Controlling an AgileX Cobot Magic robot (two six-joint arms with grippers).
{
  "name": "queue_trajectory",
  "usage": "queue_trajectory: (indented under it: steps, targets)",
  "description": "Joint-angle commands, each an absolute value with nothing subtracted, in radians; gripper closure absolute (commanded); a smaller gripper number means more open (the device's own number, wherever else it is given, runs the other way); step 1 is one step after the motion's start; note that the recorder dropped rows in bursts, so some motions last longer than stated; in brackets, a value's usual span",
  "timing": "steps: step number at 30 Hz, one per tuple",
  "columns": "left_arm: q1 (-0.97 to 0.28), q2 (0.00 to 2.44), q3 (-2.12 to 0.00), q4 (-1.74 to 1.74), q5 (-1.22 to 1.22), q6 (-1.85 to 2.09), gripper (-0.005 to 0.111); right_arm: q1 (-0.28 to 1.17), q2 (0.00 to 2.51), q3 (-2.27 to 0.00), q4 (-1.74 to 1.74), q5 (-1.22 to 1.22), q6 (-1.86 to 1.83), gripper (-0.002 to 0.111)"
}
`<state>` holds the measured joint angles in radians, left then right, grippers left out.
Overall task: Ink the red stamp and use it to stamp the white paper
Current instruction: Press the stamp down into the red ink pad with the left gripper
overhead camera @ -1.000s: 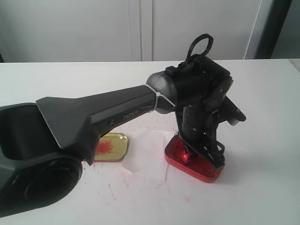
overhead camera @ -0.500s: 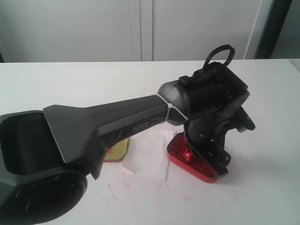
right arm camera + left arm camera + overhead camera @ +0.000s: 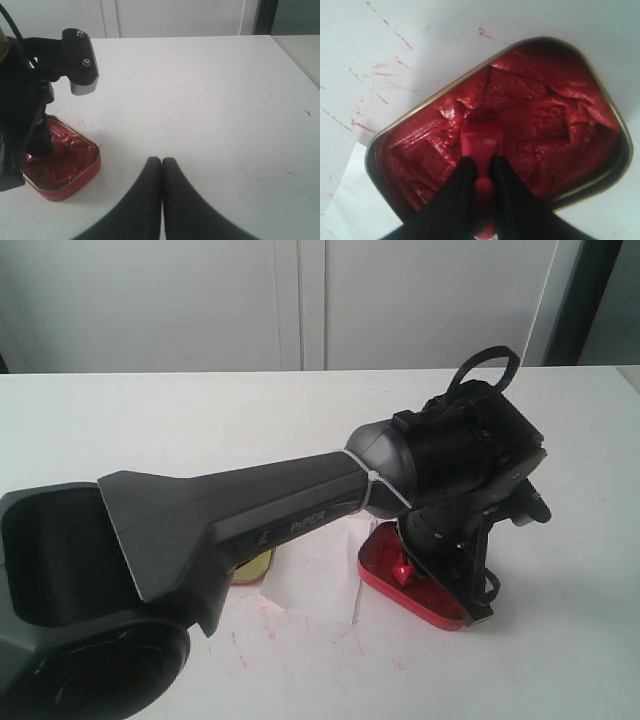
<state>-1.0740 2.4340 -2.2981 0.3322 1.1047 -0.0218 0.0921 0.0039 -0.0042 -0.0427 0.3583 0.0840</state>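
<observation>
The exterior view shows the left arm reaching across the table, and its wrist covers most of the red ink tin. There the grip itself is hard to see. The left wrist view gives it clearly: the left gripper has its two black fingers clamped on the narrow handle of the red stamp. The stamp's square base sits in the wrinkled red paste, near the middle of the tin.

Only the right wrist view shows the right gripper. Its fingers are pressed together with nothing between them, and it hangs over bare white table, well apart from the tin.

The white paper lies flat just beside the tin, and one of its corners comes close to the tin's rim. Beyond the paper, the gold tray is half hidden under the left forearm. Faint red scratches mark the tabletop around the tin. On the right side of the table there is wide open room up to its edge.
</observation>
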Motion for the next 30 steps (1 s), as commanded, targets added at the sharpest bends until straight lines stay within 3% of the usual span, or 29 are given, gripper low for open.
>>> queue_trajectory:
  steps: [1, 30]
  targets:
    - [-1.089, 2.441, -2.292, 0.358, 1.119, -0.035, 0.107, 0.09, 0.0, 0.0, -0.05, 0.346, 0.083, 0.108]
    - [-1.089, 2.386, -2.294, 0.367, 1.121, -0.039, 0.107, 0.09, 0.0, 0.0, -0.05, 0.346, 0.083, 0.108]
